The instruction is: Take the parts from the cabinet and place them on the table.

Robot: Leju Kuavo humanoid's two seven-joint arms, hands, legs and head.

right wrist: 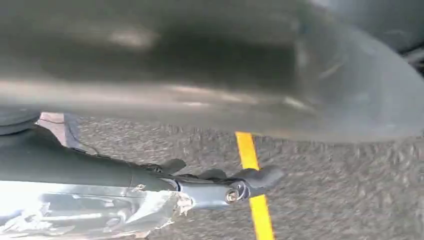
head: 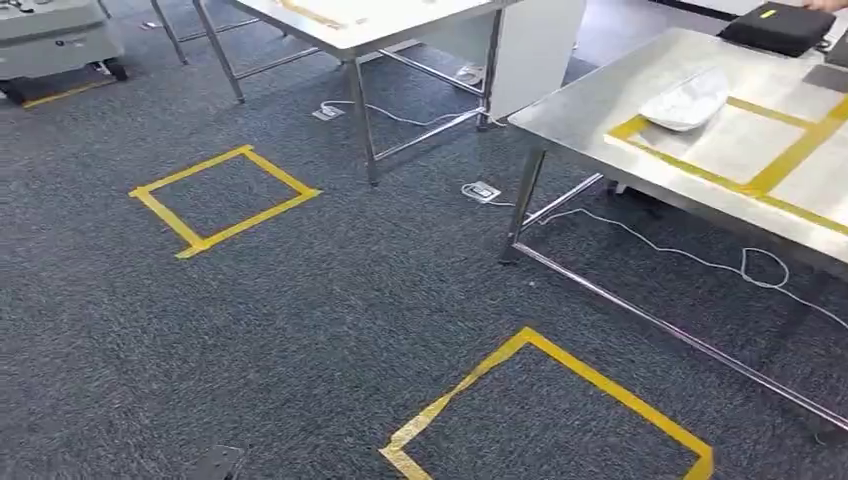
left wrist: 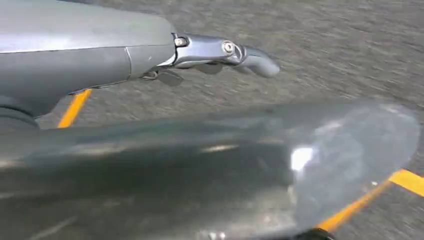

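1. Carpet [head: 330, 300] with yellow tape squares [head: 225, 198] probably marks standing spots.
2. Left hand [left wrist: 220, 52] hangs over the floor, fingers straight, holding nothing.
3. Right hand [right wrist: 220, 185] is empty too, over the floor.
4. White part [head: 688, 100] lies on the tabletop [head: 600, 110], inside its taped frame.

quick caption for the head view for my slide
Robot's downward view of grey carpet with yellow tape squares, a white part resting on a steel table at right.
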